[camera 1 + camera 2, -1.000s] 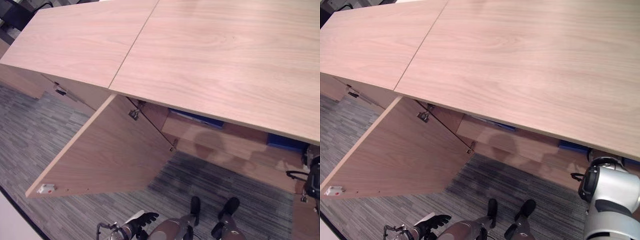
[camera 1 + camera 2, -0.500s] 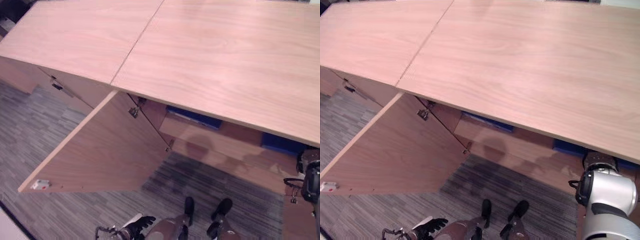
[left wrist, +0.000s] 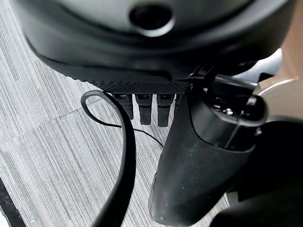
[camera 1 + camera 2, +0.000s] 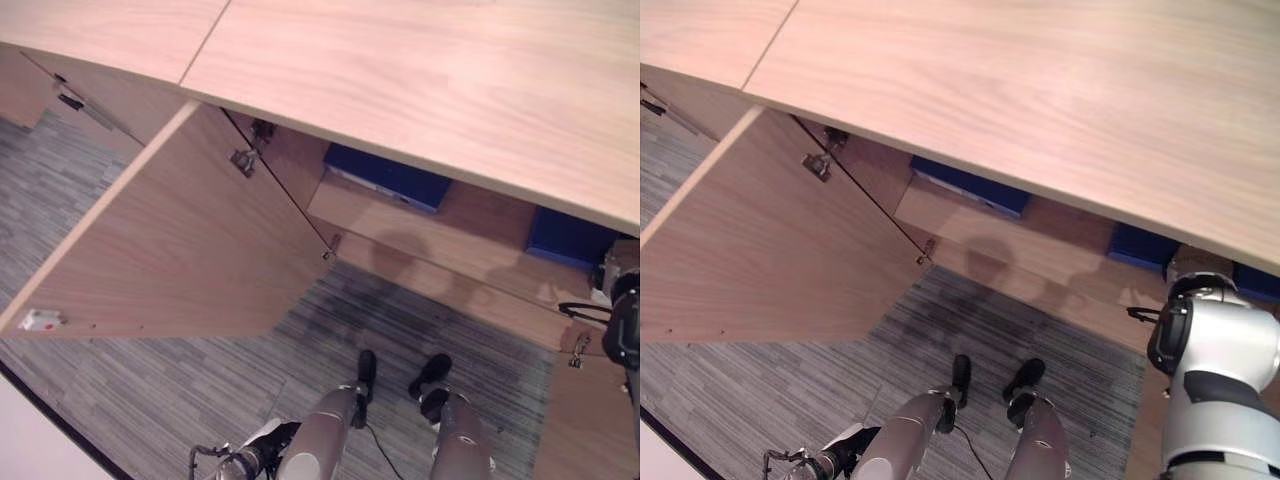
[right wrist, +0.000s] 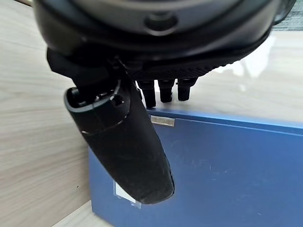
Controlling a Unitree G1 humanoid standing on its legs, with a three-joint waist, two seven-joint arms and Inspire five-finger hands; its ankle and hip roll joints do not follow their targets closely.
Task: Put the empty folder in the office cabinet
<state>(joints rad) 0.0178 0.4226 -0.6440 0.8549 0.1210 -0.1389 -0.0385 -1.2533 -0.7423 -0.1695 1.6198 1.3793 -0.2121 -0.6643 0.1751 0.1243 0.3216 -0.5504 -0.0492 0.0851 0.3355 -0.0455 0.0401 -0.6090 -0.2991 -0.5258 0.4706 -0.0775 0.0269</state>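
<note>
One blue folder (image 5: 213,170) lies just beyond right robot hand (image 5: 128,142).

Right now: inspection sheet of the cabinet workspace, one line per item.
Surface: wooden cabinet top, bare.
Job's things: blue folder lies flat on a pale wood shelf, just past the right hand. Blue items and sit inside the cabinet, under its top.
Cabinet: left door swung wide open.
Clutter: nothing seen.
Hands: right hand above the blue folder, fingers relaxed, holding nothing. Left hand hangs low over the carpet, relaxed, holding nothing.
Cables: nothing seen apart from the robot's own.
Surroundings: grey striped carpet in front of the cabinet.
</note>
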